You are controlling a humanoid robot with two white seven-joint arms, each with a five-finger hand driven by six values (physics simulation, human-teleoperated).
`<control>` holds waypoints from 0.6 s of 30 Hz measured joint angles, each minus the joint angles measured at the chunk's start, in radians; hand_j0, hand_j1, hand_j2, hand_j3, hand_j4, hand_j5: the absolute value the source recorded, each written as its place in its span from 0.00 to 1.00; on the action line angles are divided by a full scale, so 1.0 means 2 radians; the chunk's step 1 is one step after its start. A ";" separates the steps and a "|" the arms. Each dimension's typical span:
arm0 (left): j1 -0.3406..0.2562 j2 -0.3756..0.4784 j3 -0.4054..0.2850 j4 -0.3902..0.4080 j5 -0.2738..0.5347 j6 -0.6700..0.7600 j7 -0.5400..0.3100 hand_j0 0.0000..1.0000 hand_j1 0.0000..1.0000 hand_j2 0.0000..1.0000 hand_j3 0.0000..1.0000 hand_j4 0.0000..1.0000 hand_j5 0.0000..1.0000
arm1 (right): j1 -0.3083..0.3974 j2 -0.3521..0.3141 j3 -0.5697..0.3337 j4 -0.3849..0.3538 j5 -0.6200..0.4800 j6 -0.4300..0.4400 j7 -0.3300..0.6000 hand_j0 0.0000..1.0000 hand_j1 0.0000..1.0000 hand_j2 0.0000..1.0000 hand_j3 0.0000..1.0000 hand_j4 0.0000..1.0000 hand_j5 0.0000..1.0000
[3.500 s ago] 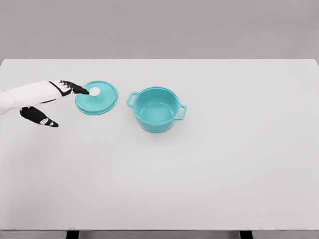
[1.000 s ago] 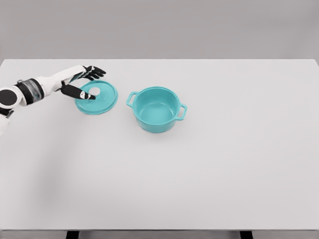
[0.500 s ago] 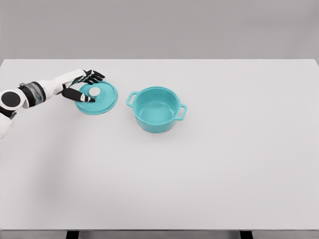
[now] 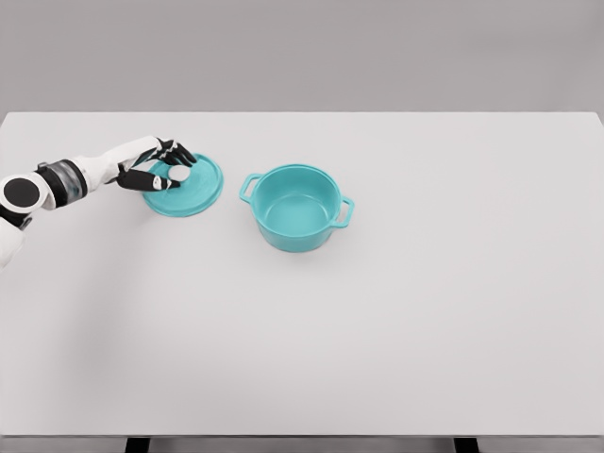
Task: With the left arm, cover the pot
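Head view: left hand [image 4: 156,165] has closed in since half a second ago; its fingers [image 4: 179,151] now curl around the white knob [image 4: 177,174] of the teal lid [image 4: 185,186]. Lid lies flat on the surface [image 4: 396,330], just left of the open pot [image 4: 296,207]. Grasp appears nearly set; lifting comes next.

You face a broad white table [image 4: 396,330] under even, soft light. Behind its far edge stands a plain grey wall [image 4: 302,52]. Dark table legs [image 4: 138,444] show at your bottom edge.
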State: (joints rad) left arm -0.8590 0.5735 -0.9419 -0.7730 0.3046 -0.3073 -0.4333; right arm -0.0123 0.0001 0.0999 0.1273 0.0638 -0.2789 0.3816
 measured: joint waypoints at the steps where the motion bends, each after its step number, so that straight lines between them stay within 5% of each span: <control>1: -0.001 0.000 -0.001 0.000 0.000 0.000 0.000 0.52 0.52 0.52 0.52 0.52 0.52 | 0.000 0.000 0.000 0.000 0.000 0.000 0.000 1.00 1.00 1.00 1.00 1.00 1.00; 11: 0.000 -0.001 -0.011 -0.006 0.009 0.002 0.012 0.49 0.49 0.49 0.49 0.49 0.49 | 0.000 0.000 0.000 0.000 0.000 0.000 0.000 1.00 1.00 1.00 1.00 1.00 1.00; 18: 0.003 0.006 -0.014 -0.048 -0.002 -0.003 0.003 0.48 0.48 0.48 0.48 0.48 0.48 | 0.000 0.000 0.000 0.000 0.000 0.000 0.000 1.00 1.00 1.00 1.00 1.00 1.00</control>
State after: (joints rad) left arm -0.8529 0.5864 -0.9708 -0.8698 0.3001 -0.3126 -0.4271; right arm -0.0123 0.0001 0.0999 0.1273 0.0638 -0.2790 0.3816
